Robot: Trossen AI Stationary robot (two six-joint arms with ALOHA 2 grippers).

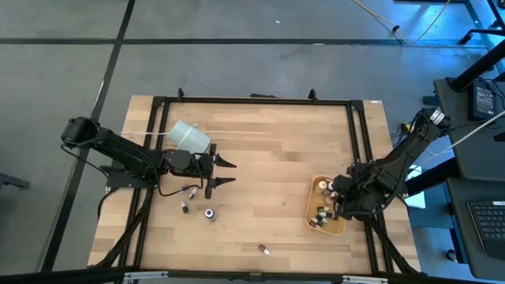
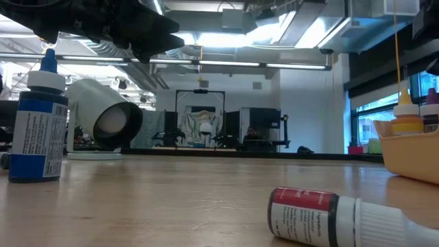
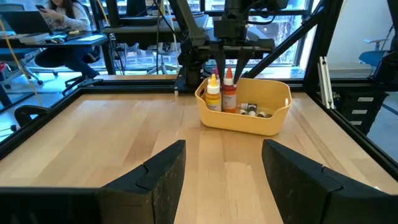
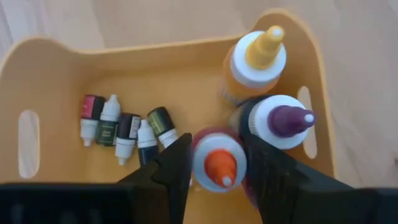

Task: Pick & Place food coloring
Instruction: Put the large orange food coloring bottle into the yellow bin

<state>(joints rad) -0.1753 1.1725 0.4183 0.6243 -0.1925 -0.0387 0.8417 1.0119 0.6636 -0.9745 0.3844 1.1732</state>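
Your yellow tray (image 1: 313,211) at the table's right already holds several food coloring bottles (image 4: 127,134), your right gripper (image 4: 214,163) over it has its jaws spread either side of the orange-capped bottle (image 4: 216,163), while your left gripper (image 1: 224,172) hovers mid-table, jaws wide, near the white lamp (image 1: 189,136).

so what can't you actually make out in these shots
- Whether the right gripper grips the orange-capped bottle: right wrist view, its body is hidden under the cap.
- Colours of the loose bottles by the left gripper: high view, too small.
- Tray: low view, edge cuts it off.
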